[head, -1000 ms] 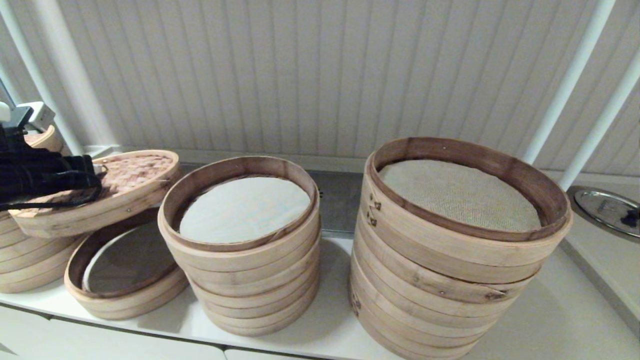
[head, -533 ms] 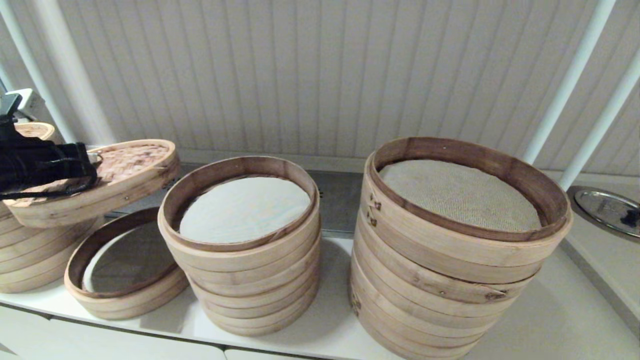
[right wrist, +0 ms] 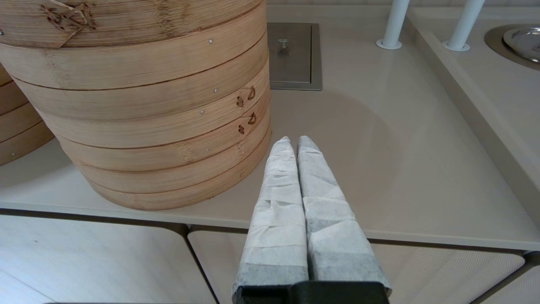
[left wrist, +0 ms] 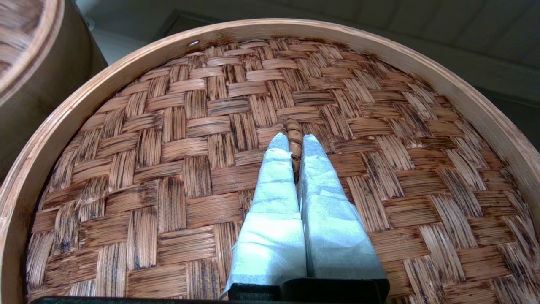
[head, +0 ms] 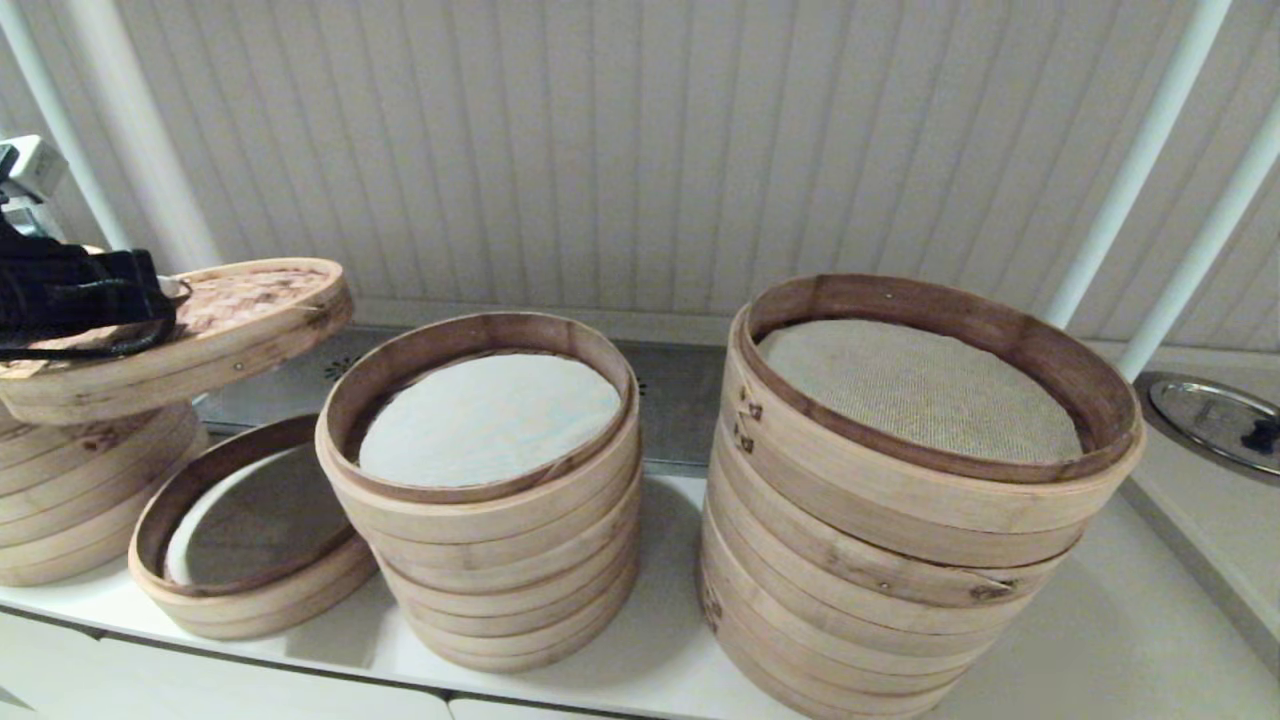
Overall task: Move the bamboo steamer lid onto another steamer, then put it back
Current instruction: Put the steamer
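Note:
The bamboo steamer lid [head: 200, 330] hangs tilted in the air at the far left, above the low open steamer [head: 250, 530] and a side stack. My left gripper [left wrist: 294, 141] is shut on the lid's small loop handle [left wrist: 294, 135] at the centre of the woven top [left wrist: 177, 169]. In the head view the left arm [head: 70, 300] covers the handle. The other steamer [head: 485, 480], a medium stack with a white liner, stands open just right of the lid. My right gripper [right wrist: 292, 141] is shut and empty, parked low near the counter's front edge.
A wide tall stack with a beige mesh liner [head: 920, 480] stands on the right [right wrist: 139, 105]. Another stack [head: 70, 500] sits at the far left under the lid. White poles [head: 1140, 150] rise behind. A metal lid [head: 1215, 420] lies at the far right.
The left arm has raised the lid. The lid now sits higher above the low steamer. The right arm has not moved.

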### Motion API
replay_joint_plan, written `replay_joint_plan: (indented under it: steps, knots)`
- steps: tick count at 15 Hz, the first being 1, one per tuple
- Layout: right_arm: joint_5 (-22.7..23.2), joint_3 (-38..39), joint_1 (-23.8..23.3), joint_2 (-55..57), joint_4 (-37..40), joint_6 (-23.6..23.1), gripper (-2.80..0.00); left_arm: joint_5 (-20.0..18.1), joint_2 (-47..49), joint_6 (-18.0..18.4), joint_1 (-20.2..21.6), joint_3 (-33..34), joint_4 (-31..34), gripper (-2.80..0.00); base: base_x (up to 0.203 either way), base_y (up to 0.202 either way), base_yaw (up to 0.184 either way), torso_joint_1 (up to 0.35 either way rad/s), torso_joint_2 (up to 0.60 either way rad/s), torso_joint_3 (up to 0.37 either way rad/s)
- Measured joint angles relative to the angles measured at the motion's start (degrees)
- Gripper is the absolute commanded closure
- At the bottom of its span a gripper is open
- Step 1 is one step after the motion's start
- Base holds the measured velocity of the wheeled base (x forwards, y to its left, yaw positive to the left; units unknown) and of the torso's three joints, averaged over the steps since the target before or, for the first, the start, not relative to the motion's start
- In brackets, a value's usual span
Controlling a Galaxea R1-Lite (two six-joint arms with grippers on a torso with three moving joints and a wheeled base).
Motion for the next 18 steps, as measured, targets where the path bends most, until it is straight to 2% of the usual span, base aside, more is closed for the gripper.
replay_joint_plan:
  steps: [4,8,12,18]
  knots:
    - [0.0,0.0,0.0,0.0,0.0,0.0,0.0,-0.15,-0.44,0.0,-0.02,-4.69,4.7,0.0,0.0,0.0,0.0,0.0,0.0,0.0]
    - [0.02,0.0,0.0,0.0,0.0,0.0,0.0,-0.01,-1.0,-0.02,-2.61,-8.63,8.92,0.0,0.0,0.0,0.0,0.0,0.0,0.0]
    - [0.0,0.0,0.0,0.0,0.0,0.0,0.0,1.75,-1.16,-0.03,-7.07,-12.41,12.94,0.0,0.0,0.0,0.0,0.0,0.0,0.0]
    - [0.02,0.0,0.0,0.0,0.02,0.0,0.0,6.32,0.0,-1.27,-17.04,-16.94,15.68,0.0,0.0,0.0,0.0,0.0,0.0,0.0]
